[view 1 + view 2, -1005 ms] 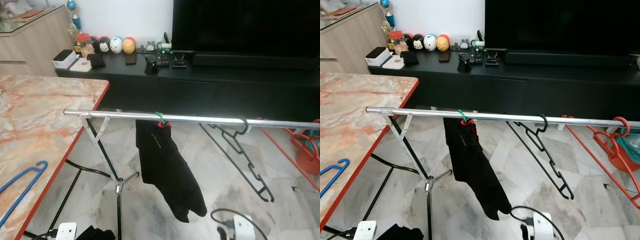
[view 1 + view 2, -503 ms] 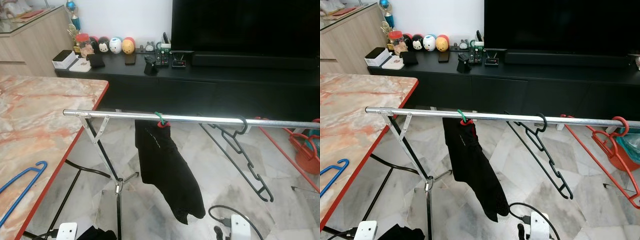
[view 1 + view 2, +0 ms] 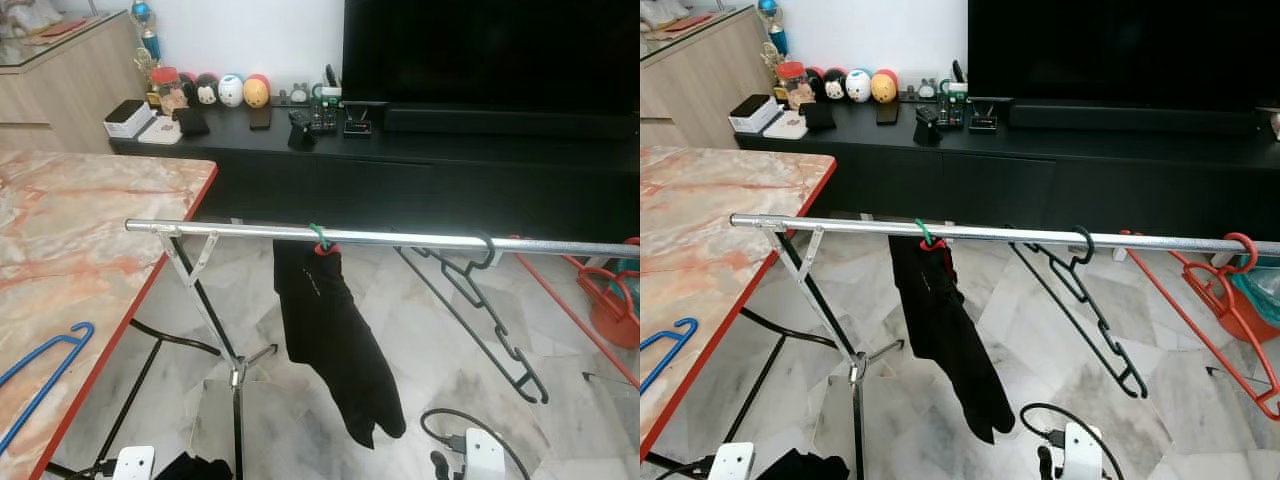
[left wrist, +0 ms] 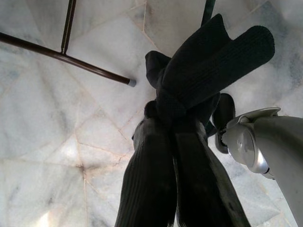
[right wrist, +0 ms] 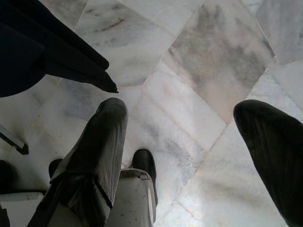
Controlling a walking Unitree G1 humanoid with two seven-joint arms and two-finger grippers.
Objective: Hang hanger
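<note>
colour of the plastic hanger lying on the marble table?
Blue plastic hanger, clearest in the left eye view.

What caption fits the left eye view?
Black garment and black hanger hang on a metal rail; blue hanger lies on the marble table.

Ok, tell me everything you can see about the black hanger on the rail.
The black hanger is thin, seemingly plastic, and carries no clothing. Its hook curls over the silver rail, between the black garment and the red hanger. Its body hangs slanted, the far end dropping toward the marble floor without reaching it. Notches line its lower arm. Only the rail touches it.
</note>
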